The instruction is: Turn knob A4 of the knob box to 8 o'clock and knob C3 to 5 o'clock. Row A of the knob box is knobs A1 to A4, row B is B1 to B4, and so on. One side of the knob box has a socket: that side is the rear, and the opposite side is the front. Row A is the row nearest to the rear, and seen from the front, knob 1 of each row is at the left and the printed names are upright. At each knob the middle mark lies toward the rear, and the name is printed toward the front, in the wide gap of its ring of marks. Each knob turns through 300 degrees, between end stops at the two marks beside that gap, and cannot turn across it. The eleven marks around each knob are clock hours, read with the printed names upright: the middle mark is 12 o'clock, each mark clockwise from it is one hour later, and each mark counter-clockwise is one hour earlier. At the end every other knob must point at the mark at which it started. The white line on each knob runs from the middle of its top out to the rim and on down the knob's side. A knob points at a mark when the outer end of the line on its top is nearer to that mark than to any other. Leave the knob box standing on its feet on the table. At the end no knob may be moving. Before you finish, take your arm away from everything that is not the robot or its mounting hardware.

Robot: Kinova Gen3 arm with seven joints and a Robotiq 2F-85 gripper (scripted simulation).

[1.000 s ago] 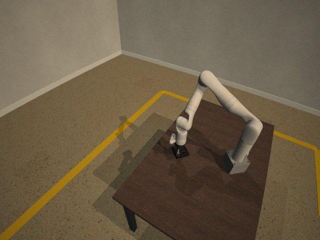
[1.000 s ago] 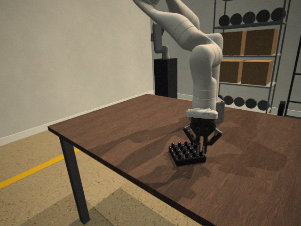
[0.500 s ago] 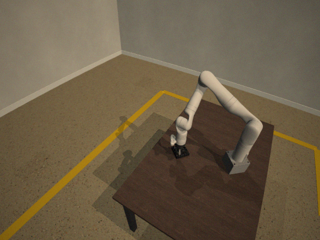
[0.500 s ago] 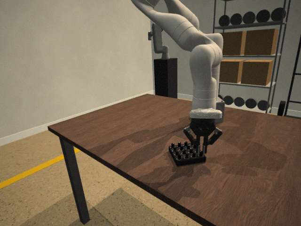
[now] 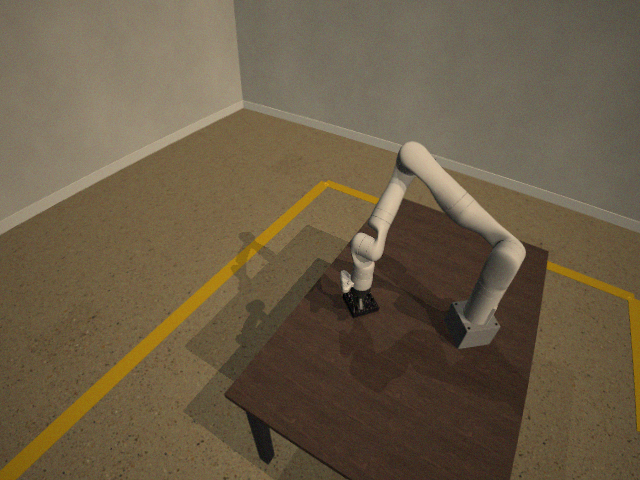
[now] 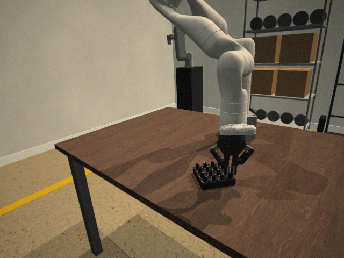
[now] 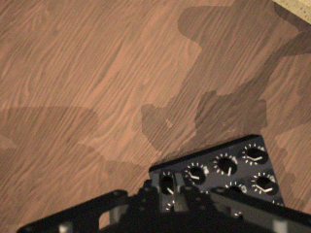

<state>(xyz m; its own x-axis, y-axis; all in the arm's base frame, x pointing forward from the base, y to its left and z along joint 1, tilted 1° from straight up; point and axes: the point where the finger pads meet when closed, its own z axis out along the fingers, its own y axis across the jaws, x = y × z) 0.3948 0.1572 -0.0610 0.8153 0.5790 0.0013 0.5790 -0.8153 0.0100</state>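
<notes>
One arm stood over the table [image 5: 439, 392] [image 6: 133, 136] in the top view, its gripper [image 5: 360, 304] [image 6: 230, 171] [image 7: 167, 184] down at the knob box [image 5: 371, 311] [image 6: 215, 185] [image 7: 209, 152].

In the exterior view, the box sat on the tabletop, the fingers only narrowly apart at its corner.

In the wrist view, corner knob A4 [image 7: 166, 184] lay between them; whether the pads gripped it could not be told. Its line seemed near 8 o'clock, so A4 was likely in hand. Next called for confirming that mark, opening slightly and lifting straight up before C3, sparing neighbouring knobs.

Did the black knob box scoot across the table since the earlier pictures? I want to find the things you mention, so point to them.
No, the knob box [image 5: 370, 310] [image 6: 219, 184] [image 7: 247, 173] sits at the same spot against the table's edge [image 5: 289, 434] [image 6: 133, 192].
</notes>
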